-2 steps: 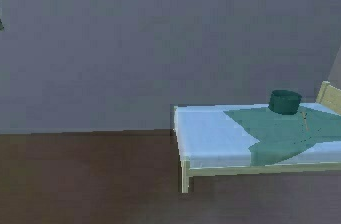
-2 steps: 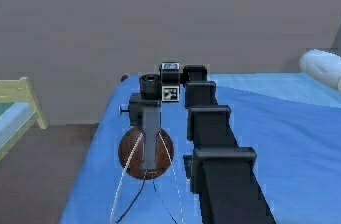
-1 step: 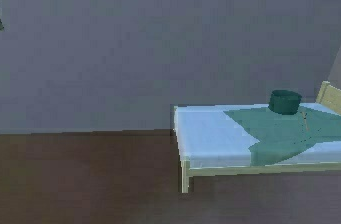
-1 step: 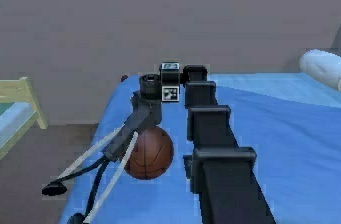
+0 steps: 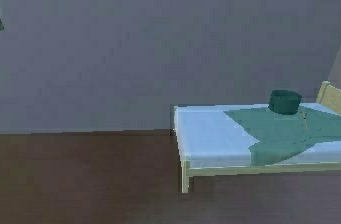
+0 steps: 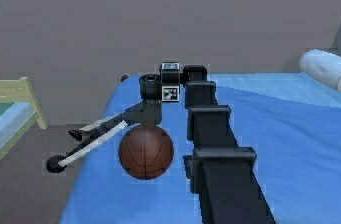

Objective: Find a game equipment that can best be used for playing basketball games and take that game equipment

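A brown-orange basketball (image 6: 146, 150) shows in the arm side view at the near left edge of a blue bed (image 6: 288, 120). The dark arm (image 6: 213, 150) rises from the bottom edge, ending in white marked squares (image 6: 168, 82). The gripper (image 6: 63, 148) reaches out to the left of them, its thin fingers (image 6: 98, 135) slanting down past the bed's edge over dark floor. The ball sits just below the gripper's dark body. I cannot tell whether the gripper holds anything or whether it touches the ball.
A white pillow (image 6: 333, 70) lies at the blue bed's far right. A second bed with a pale wooden frame (image 5: 186, 160) and a teal blanket (image 5: 293, 135) carries a dark green round thing (image 5: 284, 100); its frame (image 6: 18, 100) also shows at the arm side view's left. Dark wooden floor (image 5: 68, 180) lies ahead.
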